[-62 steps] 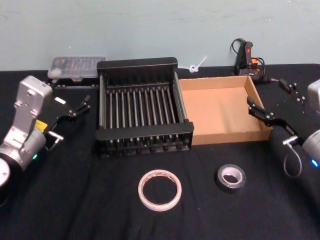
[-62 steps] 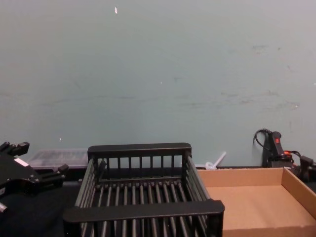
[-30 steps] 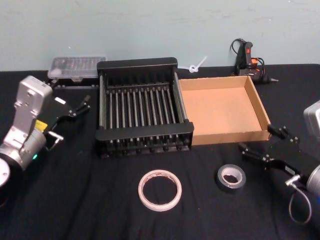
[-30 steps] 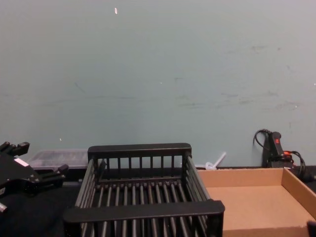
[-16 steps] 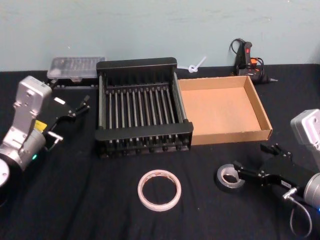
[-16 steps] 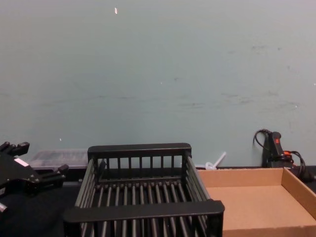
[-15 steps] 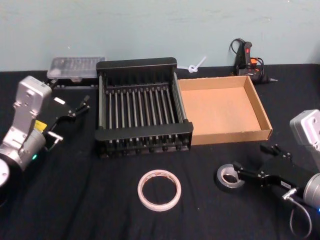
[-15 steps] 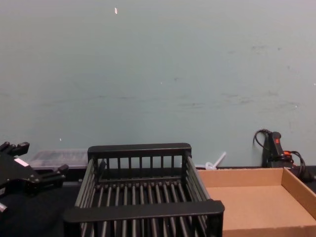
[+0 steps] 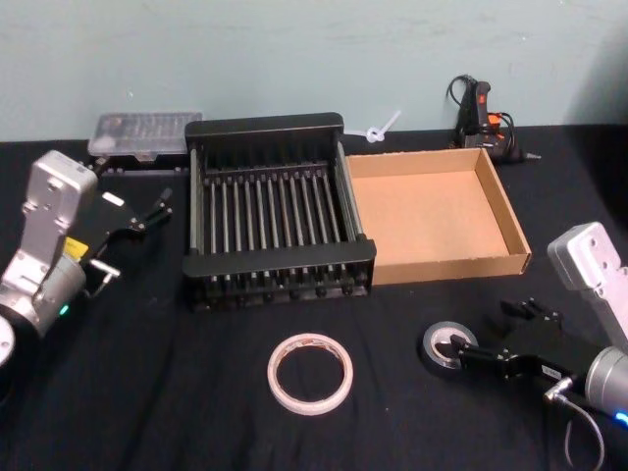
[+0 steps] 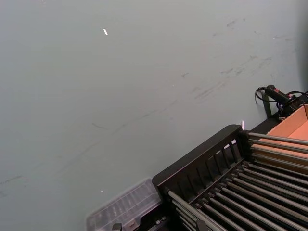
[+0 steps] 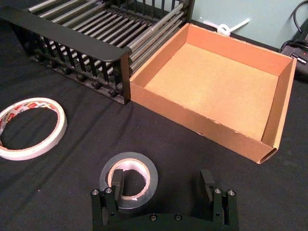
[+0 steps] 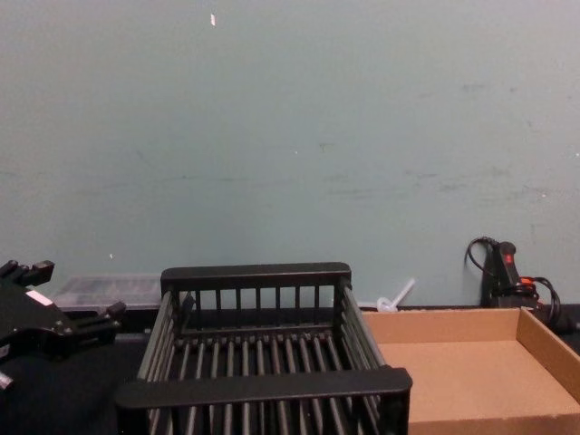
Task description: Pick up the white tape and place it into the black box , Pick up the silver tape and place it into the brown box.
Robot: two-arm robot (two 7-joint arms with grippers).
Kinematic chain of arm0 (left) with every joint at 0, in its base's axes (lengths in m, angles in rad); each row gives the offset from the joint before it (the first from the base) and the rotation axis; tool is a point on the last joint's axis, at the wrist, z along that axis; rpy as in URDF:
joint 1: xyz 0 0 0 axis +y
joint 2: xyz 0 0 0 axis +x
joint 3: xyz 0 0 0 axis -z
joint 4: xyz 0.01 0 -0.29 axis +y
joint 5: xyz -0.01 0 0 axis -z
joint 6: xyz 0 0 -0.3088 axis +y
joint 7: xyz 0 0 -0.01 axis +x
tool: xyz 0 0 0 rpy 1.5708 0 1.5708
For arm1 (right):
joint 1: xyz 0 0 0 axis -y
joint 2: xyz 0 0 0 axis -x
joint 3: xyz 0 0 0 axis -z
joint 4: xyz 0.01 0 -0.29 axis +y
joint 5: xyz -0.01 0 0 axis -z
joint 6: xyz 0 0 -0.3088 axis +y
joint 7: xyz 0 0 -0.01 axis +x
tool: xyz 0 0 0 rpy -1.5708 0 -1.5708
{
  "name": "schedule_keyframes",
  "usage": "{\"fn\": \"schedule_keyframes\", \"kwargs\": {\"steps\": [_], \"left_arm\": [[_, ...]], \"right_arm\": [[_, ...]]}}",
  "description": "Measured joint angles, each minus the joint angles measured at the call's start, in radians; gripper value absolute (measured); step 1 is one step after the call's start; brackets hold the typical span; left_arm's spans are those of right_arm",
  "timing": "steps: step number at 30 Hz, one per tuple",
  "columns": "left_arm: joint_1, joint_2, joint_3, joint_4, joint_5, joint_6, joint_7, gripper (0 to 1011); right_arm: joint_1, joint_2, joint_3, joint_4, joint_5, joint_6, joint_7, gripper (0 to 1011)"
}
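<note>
The right gripper (image 9: 491, 332) is low over the black cloth w/ its jaws spread wide, nothing clamped. In the right wrist view one finger (image 11: 117, 181) sits inside the core hole of the silver tape (image 11: 129, 179), which lies flat on the cloth, while the other finger stands out on bare cloth well clear of the roll; the inner finger looks like it's touching the core wall, but can't be sure from this angle. Farther out from the gripper, beyond its fingertips, is the brown box (image 9: 437, 218), open side up and holding nothing, and beside that, touching or nearly so, the black box (image 9: 267, 211) w/ bare bars on its bottom. The white tape (image 9: 310, 372) lies flat on the cloth off to the gripper's left, well apart from the silver roll and nearer the robot than the black box. The left gripper (image 9: 155, 212) hangs idle out to the left of the black box, jaws parted, holding nothing; a clear plastic case (image 9: 145, 133) lies beyond it by the wall. A black hot glue gun (image 9: 478, 108) stands behind the brown box's far right corner.
</note>
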Motion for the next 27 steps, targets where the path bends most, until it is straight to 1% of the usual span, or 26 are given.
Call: {"fn": "schedule_keyframes", "kwargs": {"steps": [8,21,27], "left_arm": [[0.000,0.000,0.000,0.000,0.000,0.000,0.000,1001],[0.000,0.000,0.000,0.000,0.000,0.000,0.000,1001],[0.000,0.000,0.000,0.000,0.000,0.000,0.000,1001]], "right_arm": [[0.017,-0.020,-0.001,0.022,-0.018,0.019,0.013,1000],[0.066,-0.061,-0.013,0.070,-0.051,0.041,0.047,1002],[0.077,-0.071,-0.015,0.082,-0.065,0.051,0.059,1000]]}}
